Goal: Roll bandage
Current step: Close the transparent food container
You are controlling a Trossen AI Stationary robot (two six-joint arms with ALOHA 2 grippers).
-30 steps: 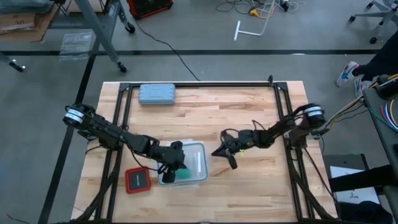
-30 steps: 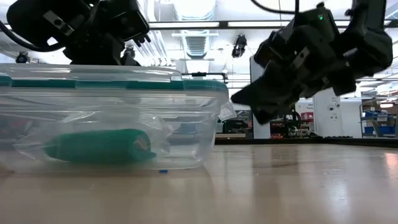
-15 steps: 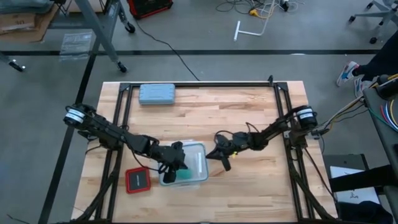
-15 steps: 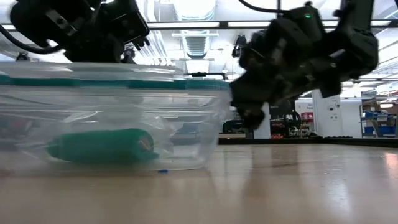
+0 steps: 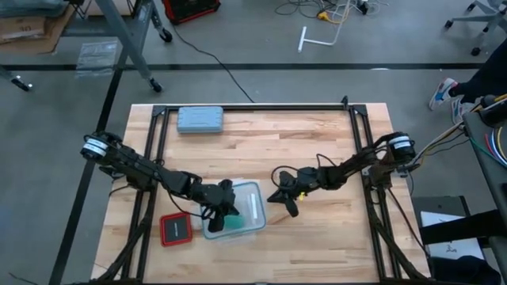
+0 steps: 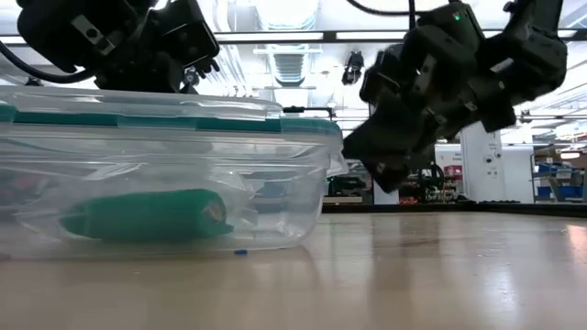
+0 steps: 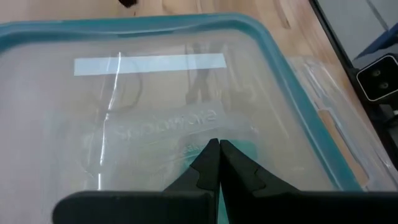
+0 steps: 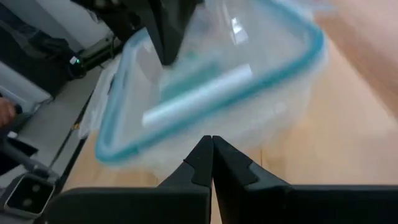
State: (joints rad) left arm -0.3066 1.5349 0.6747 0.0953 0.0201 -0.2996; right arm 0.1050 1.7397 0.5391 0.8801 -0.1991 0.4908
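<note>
The teal-green bandage [image 6: 147, 215], rolled into a small cylinder, lies inside a clear plastic bag in a clear container [image 5: 234, 210]. The container has a teal-rimmed lid [image 7: 273, 68] and stands on the table near its front edge. My left gripper [image 7: 214, 146] is shut and points down at the lid's middle, just above the bandage [image 7: 249, 149]. My right gripper [image 8: 208, 140] is also shut. It hovers off the table at the container's right side [image 6: 323, 165], pointing at it, and holds nothing. In the high view the left gripper is over the container's middle and the right one is beside its right side. My left gripper has its shut fingertips at the lid's top face [image 7: 214, 134], coming from above. Whether they touch the lid, I cannot tell. My right gripper has its shut tips close to the container's right rim [image 6: 332, 154]. Whether they touch it, I cannot tell.
A grey-blue hard case [image 5: 200, 119] lies at the table's far left. A red-and-black square object [image 5: 175, 229] sits just left of the container. Bare wood lies to the right of and behind my right gripper.
My right gripper has moved a little toward the container and dipped, then come back up beside its right rim, staying shut. The container has shifted slightly on the table. My left gripper has stayed over the lid.
</note>
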